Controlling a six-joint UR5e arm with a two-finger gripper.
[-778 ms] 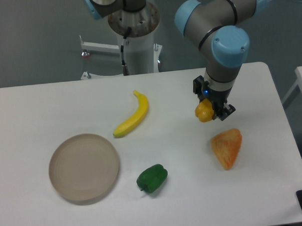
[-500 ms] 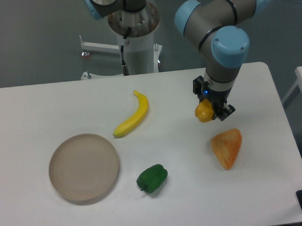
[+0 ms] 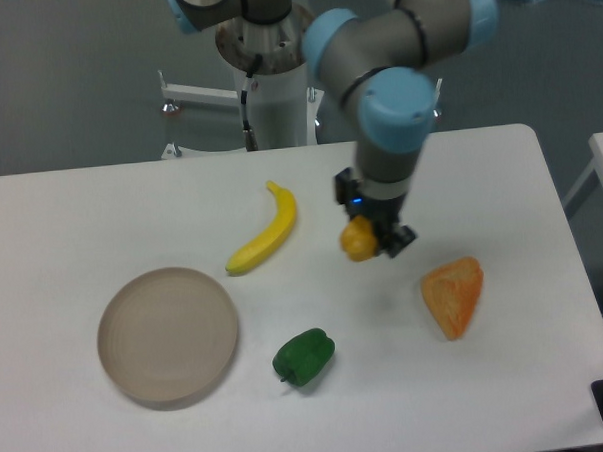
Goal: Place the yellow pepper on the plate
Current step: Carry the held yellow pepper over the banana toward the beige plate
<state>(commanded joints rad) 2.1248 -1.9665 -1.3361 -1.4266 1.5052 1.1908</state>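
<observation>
The yellow pepper (image 3: 357, 241) is held clamped in the gripper (image 3: 370, 238), whose dark fingers are closed on it from the right and rear, and it is carried clear of the white counter (image 3: 81, 216), a faint shadow being cast on the surface below and to the right of it. The pepper is seen between the banana (image 3: 265, 231), which lies to its left, and the orange wedge-shaped piece (image 3: 454, 293), which lies lower right and well apart from it. The arm is seen reaching down from the upper middle of the view, its grey links and blue joint caps being bent above the gripper. The plate (image 3: 167, 335) is set on the counter at the lower left, well apart from the pepper; nothing is seen lying in it, and only its beige bottom with faint concentric rings is shown inside the raised rim. The green pepper (image 3: 304, 356) is laid on the counter just to the right of the plate, not touching it, and below the banana. The robot's white pedestal (image 3: 273, 77) is seen behind the far edge of the counter
</observation>
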